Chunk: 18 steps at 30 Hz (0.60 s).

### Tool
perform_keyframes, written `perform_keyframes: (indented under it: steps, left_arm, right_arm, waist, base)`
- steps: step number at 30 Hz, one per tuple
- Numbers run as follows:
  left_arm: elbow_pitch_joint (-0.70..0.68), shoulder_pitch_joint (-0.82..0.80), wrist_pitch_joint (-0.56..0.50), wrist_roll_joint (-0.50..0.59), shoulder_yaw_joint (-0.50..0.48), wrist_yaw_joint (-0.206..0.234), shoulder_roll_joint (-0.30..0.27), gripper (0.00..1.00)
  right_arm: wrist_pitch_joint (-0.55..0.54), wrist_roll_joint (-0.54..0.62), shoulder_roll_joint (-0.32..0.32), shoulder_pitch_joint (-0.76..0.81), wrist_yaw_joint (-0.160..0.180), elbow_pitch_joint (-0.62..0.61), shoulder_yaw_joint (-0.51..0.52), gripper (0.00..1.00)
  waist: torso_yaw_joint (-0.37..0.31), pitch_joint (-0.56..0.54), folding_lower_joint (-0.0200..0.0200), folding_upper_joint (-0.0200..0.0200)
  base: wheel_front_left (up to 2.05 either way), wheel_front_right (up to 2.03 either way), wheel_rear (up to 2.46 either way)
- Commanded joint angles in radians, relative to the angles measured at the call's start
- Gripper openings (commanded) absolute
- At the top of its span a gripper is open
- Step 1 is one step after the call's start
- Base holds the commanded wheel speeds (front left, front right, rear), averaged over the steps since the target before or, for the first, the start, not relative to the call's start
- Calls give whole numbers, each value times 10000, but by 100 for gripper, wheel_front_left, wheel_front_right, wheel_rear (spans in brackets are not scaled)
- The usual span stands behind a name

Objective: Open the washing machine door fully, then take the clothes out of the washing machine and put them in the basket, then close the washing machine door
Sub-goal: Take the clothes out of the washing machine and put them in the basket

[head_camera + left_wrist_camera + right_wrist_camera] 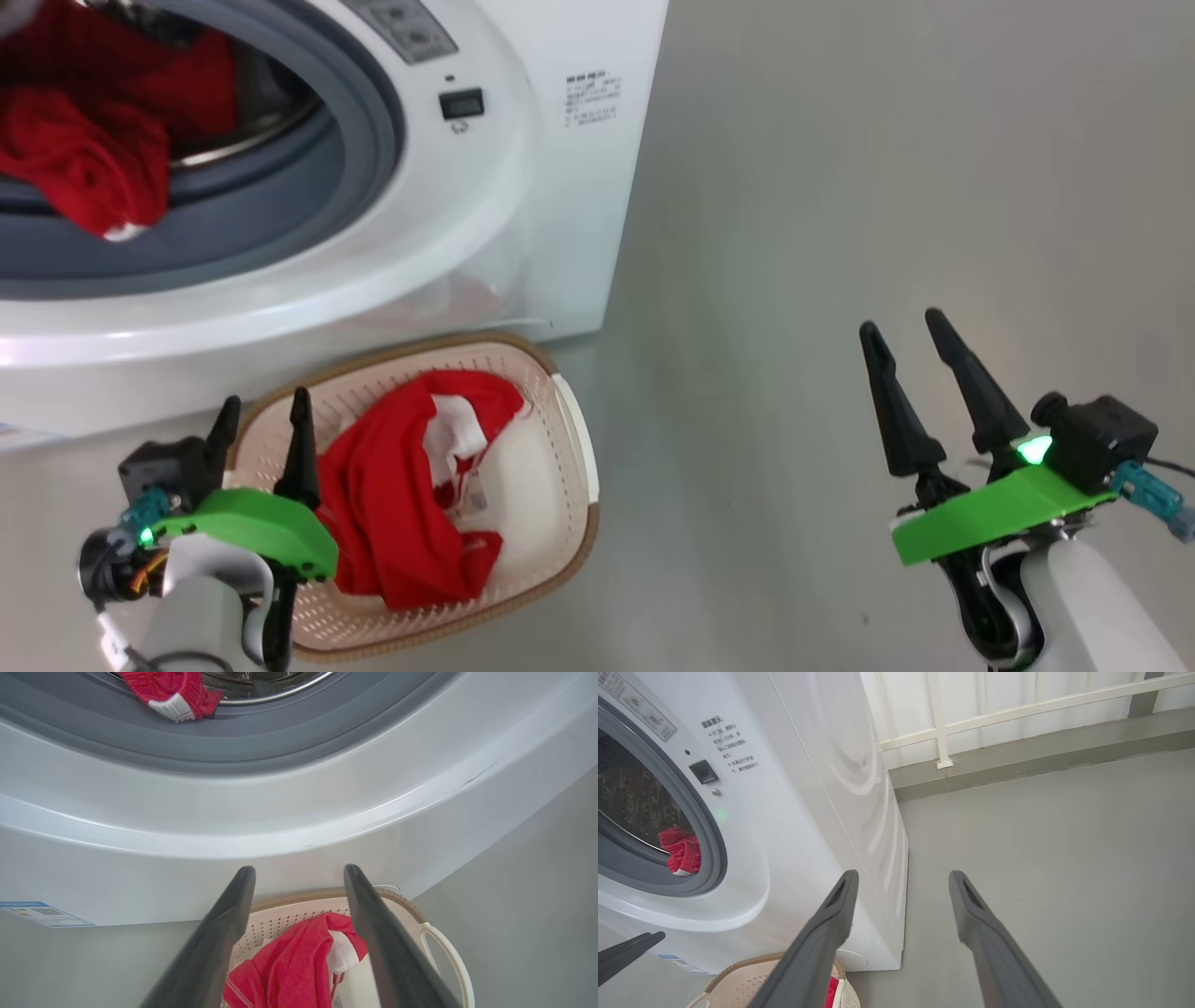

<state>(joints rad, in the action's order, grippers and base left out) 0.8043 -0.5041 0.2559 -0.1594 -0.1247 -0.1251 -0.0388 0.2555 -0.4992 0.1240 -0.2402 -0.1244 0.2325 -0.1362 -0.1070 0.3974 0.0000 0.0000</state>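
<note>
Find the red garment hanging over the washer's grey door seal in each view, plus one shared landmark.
Head view: red garment upper left, over the seal.
Left wrist view: garment at top, left of centre.
Right wrist view: garment at left, mid-height.
Shared landmark: the basket before the washer.

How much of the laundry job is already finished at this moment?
Done: the washing machine stands open and one red garment lies in the basket. In hand: nothing; the left claw and right claw are open, empty. Left: the red clothes in the drum, then closing the machine.
</note>
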Motion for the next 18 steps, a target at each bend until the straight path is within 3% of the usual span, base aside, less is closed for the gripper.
perform_keyframes:
  steps: [1, 18]
  left_arm:
    - [-417, 385, 59, -142, -205, -52, -182, 100]
    - [-3199, 2181, 59, -418, -6, -55, -131, 100]
  right_arm:
    - [63, -8, 135, 238, -63, -179, -178, 100]
    - [63, -60, 372, 1233, -63, -2, -82, 100]
  waist:
    - [155, -542, 0, 0]
    - [529, -2245, 0, 0]
  base:
    - [0, 0, 0]
    - [0, 0, 0]
